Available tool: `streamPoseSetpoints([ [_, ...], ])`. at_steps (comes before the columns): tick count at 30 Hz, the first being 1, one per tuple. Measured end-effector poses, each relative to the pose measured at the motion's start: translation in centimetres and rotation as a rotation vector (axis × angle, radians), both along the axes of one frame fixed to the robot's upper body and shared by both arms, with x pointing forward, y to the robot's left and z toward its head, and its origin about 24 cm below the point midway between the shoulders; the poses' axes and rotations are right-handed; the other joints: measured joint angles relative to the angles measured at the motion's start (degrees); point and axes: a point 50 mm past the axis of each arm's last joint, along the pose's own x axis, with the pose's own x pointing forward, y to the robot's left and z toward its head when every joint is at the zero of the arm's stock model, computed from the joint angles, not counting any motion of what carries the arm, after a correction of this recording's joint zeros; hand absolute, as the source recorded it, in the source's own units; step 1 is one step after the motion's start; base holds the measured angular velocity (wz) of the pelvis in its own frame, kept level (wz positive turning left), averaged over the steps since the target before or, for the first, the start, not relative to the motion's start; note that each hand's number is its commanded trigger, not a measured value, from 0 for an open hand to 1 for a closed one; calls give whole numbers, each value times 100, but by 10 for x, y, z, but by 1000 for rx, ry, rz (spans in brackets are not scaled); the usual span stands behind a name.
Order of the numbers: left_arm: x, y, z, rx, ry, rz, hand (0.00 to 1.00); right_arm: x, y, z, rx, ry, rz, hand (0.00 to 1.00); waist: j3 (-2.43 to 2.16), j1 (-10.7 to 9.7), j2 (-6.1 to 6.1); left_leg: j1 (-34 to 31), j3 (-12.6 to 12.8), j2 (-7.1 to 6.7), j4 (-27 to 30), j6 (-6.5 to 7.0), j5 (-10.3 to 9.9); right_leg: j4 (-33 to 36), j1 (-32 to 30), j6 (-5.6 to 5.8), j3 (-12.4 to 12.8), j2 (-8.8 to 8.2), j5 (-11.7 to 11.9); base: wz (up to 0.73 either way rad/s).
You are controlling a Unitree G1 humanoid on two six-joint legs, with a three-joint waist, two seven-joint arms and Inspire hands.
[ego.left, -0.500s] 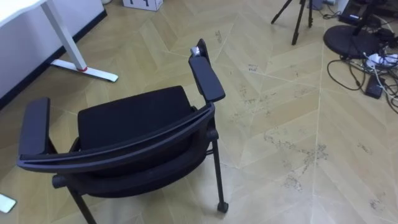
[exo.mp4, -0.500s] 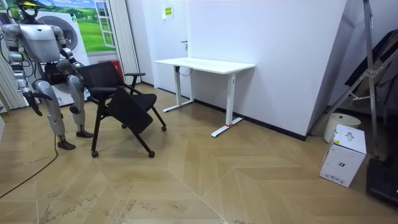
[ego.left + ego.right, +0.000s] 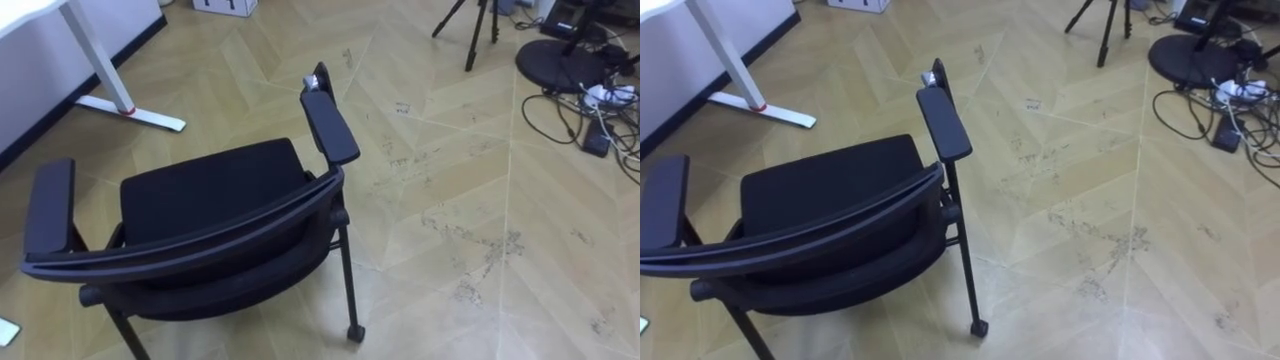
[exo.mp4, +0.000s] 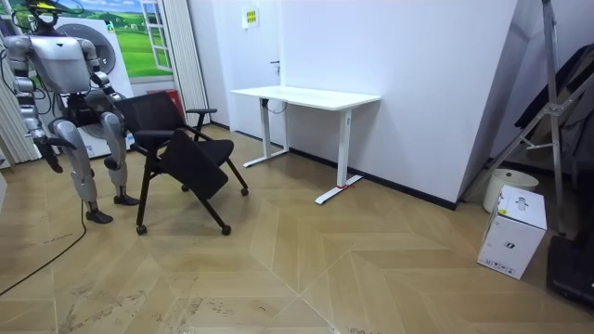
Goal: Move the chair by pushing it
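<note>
A black chair with armrests and castors stands on the wooden floor right in front of me, its curved backrest nearest to me and its seat facing away. In the room view I stand directly behind the chair, at the room view's left. My right hand hangs by my side, away from the chair. My left hand hangs by my side too.
A white desk stands by the wall ahead on my left, its foot on the floor near the chair. Ahead on my right are a tripod, a round base and loose cables. A white box sits far off.
The eye view has shifted a little as a whole. In the room view the chair and I stand as before.
</note>
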Motion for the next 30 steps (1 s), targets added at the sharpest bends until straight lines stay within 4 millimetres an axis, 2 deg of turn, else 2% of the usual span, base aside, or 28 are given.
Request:
streamPoseSetpoints([
  [12,-15,8,1,104,33,165,0,1,0,0,-6,-9,-4,0,6,-3,-10,85,2,0,0,0,0,8,81,2,-25,-5,-3,0],
  [16,-12,16,3,170,34,174,0,0,-2,0,-15,-3,-9,0,10,-6,-1,89,-4,4,-1,1,-2,21,82,2,-28,-3,-4,0],
  [18,-8,23,6,234,28,190,0,1,-4,1,-22,-4,-8,0,31,2,30,114,-9,8,-5,6,-29,79,79,6,-29,5,-16,0],
  [26,16,48,20,407,-63,267,0,0,-5,1,-24,-13,-17,0,31,-21,68,129,-6,8,-9,11,-45,95,85,9,-45,4,-23,0],
  [28,23,53,24,436,-97,277,0,-1,-5,1,-24,-11,-17,0,16,-32,110,124,-8,7,-8,11,-46,91,83,9,-42,4,-23,0],
  [30,38,58,33,478,-170,291,0,-1,-6,2,-27,-13,-29,0,37,-23,102,123,-13,2,-11,12,-48,87,81,11,-39,2,-24,0],
])
